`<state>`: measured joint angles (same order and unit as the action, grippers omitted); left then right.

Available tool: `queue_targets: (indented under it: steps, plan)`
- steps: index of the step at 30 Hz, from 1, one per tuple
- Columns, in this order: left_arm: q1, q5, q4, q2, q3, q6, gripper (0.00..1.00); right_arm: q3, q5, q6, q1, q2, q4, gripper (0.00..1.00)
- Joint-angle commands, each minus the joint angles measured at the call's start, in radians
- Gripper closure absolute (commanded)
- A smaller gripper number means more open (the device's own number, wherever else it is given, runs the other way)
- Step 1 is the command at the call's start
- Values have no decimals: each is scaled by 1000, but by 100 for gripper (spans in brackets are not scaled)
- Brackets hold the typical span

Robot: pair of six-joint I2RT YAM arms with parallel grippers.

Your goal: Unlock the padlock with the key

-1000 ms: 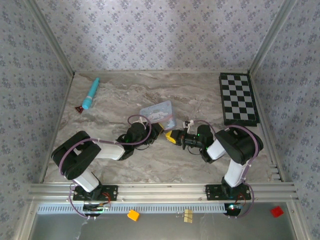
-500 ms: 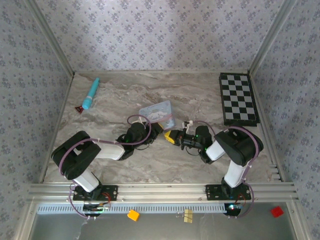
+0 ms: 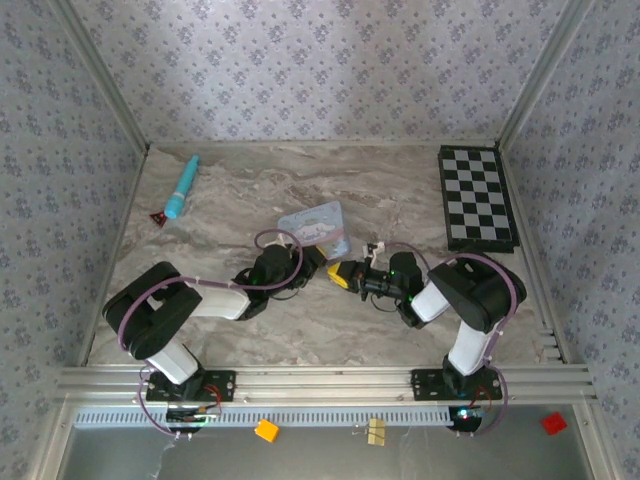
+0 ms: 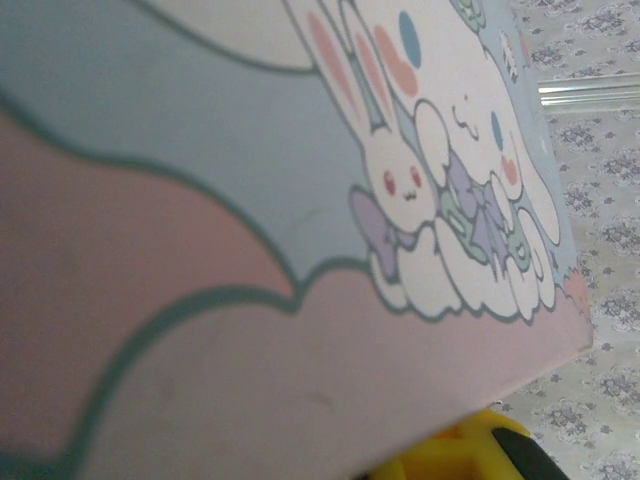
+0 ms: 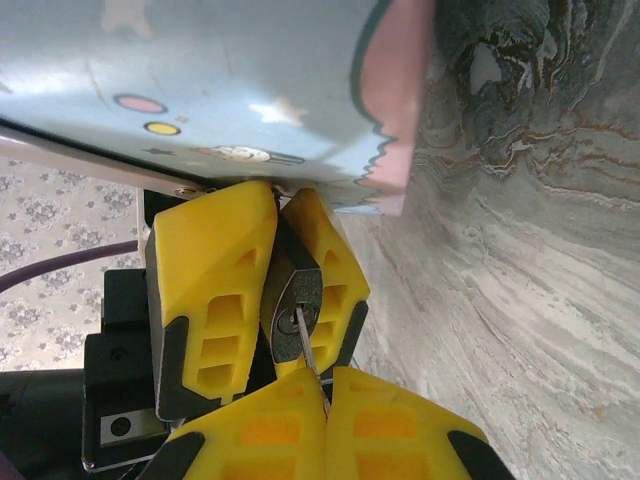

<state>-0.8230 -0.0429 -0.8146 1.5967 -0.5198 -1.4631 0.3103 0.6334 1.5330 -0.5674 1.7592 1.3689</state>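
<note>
Right tool (image 5: pixel 325 385) pinches the key (image 5: pixel 306 352) at the padlock (image 5: pixel 297 308) my left tool (image 5: pixel 283 230) grips; an off-axis twist could bend the key or wrench the padlock loose

Both arms lie folded low, elbows pushed out to the sides and forearms reaching in toward each other, so that the wrists nearly meet in the middle. The left gripper (image 3: pixel 316 262) points right, its yellow fingers (image 5: pixel 215 290) clamped on either side of the padlock (image 5: pixel 297 305). The right gripper (image 5: pixel 325 395) faces it tip to tip, its own fingers pressed tight together on the thin key (image 5: pixel 305 345), whose shaft reaches the padlock.
</note>
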Motion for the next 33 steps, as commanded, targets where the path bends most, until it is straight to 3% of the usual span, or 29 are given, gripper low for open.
queue_targets:
  steps: [1, 10, 19, 28, 33]
  plan:
    - [-88, -250, -110, -34, -57, 11, 100, 46, -57, -31, 24, -16, 9, 100]
    - [-90, -259, -105, -27, -67, 16, 100, 62, -23, -136, 32, -111, -149, 100]
    - [-94, -278, -53, -24, -92, 62, 100, 92, 34, 40, 65, -79, -45, 100]
    - [-94, -290, -25, -21, -100, 82, 100, 105, 27, -112, 85, -213, -322, 100]
    - [-103, -310, -45, -15, -116, 75, 100, 119, 46, -80, 88, -156, -227, 100]
